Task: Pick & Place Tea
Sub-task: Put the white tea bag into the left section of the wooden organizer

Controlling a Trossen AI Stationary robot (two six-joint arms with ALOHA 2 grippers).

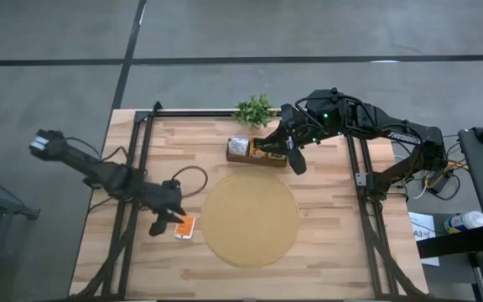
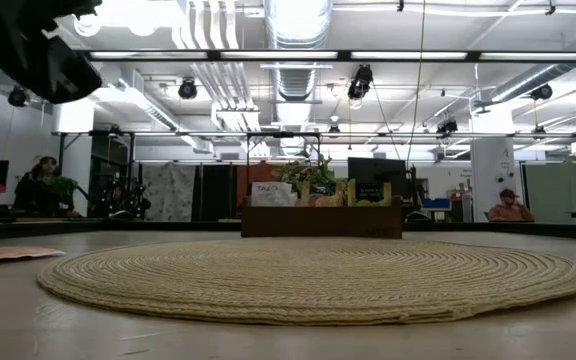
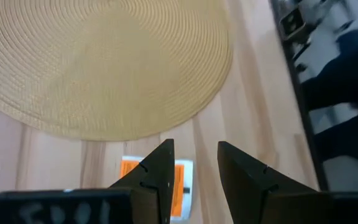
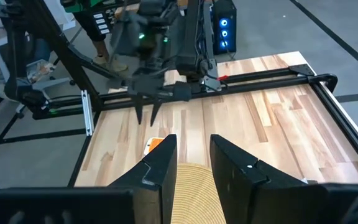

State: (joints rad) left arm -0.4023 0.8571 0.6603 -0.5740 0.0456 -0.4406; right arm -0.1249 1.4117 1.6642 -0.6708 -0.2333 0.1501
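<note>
High view: my left gripper hangs over the table's left half, just off the 9 o'clock edge of the round woven mat, with one orange-red tea packet lying flat on the wood right under and beside my fingertips, toward 4 o'clock from them. Left wrist view shows the same packet partly hidden behind one finger, jaws parted with a gap and nothing between them, so released. Packet's long axis looks roughly across the gripper's reach, hard to be sure. My right gripper hovers by the wooden tea box at the mat's 12 o'clock, jaws apart, empty, well away. Left arm is clearly nearer; I judge the next move as dropping straight down onto the packet
</note>
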